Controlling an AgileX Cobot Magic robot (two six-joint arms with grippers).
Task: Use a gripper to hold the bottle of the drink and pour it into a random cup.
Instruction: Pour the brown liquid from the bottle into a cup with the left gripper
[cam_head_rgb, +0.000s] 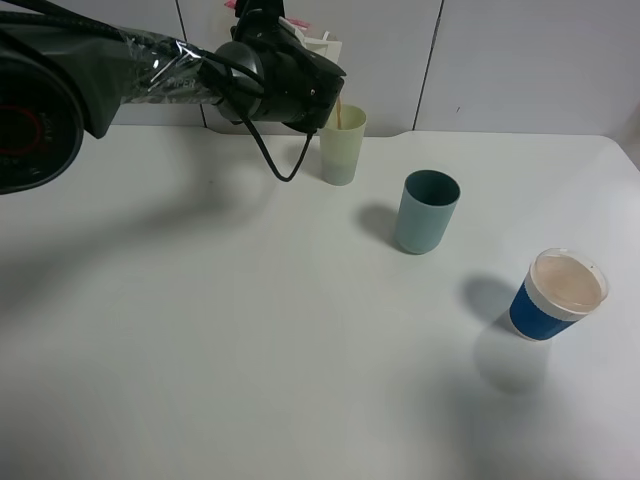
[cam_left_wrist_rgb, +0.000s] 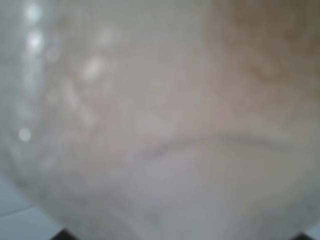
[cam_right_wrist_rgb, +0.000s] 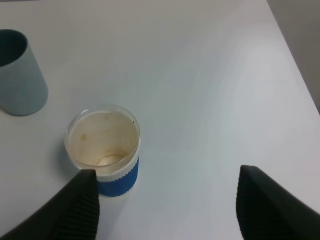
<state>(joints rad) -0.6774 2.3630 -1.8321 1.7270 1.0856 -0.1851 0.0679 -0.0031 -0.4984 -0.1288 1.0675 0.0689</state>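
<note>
Overhead, the black left gripper (cam_head_rgb: 322, 45) is hanging over the tall pale yellow-green plastic cup (cam_head_rgb: 342, 145), a thin brown stream (cam_head_rgb: 340, 114) falling in. Only its wrist view is showing the blurred clear plastic bottle (cam_left_wrist_rgb: 160, 120), clamped tight. The right wrist view alone is catching the right gripper (cam_right_wrist_rgb: 167, 175) gaping above a blue white-rimmed cup (cam_right_wrist_rgb: 107, 150).

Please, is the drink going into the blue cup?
No, the brown stream runs into the pale yellow cup; the blue cup stands apart.
</note>
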